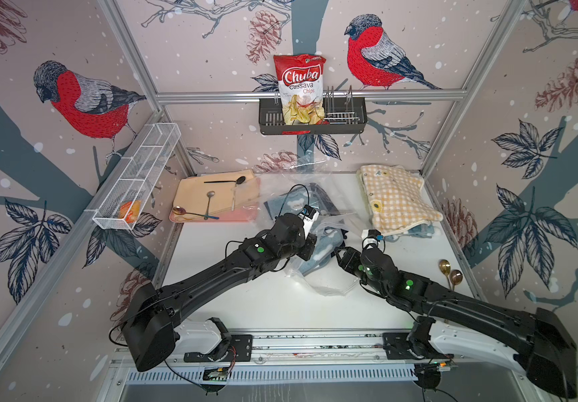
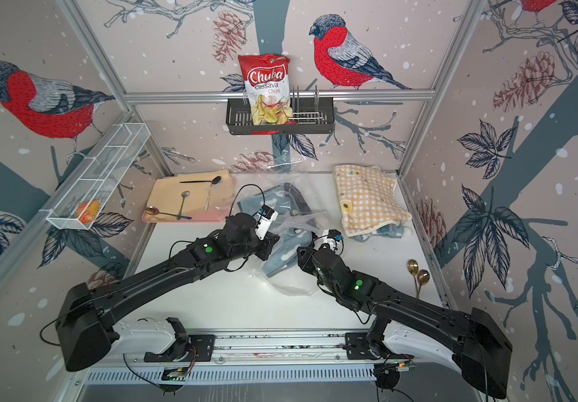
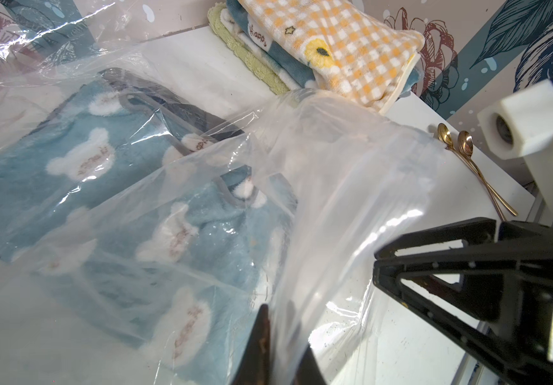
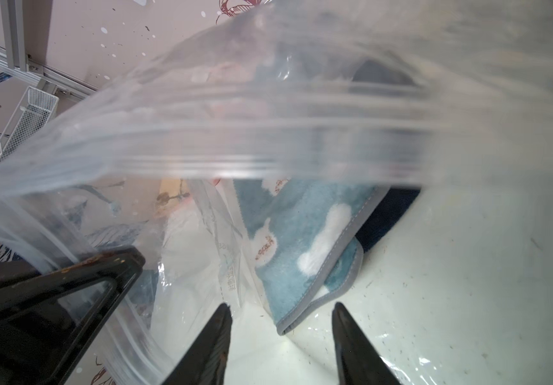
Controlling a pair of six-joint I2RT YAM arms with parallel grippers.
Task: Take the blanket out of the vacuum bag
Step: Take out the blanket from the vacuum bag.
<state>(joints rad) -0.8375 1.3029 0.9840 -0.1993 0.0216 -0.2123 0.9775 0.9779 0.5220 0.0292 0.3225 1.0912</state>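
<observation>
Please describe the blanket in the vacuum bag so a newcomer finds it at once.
On the white table lies a clear crinkly vacuum bag. The blanket is inside it, blue with white bears. Unlike the yellow checked stack nearby, it is under plastic.

Left gripper [image 3: 283, 333] closed, right gripper [image 4: 281, 313] parted.

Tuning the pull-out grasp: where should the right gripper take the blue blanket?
Pinch the blanket's grey-trimmed corner, entering through the vacuum bag's open mouth. The corner points at that mouth, flat ahead of the right gripper's open jaws; the left gripper holds up the upper film.
</observation>
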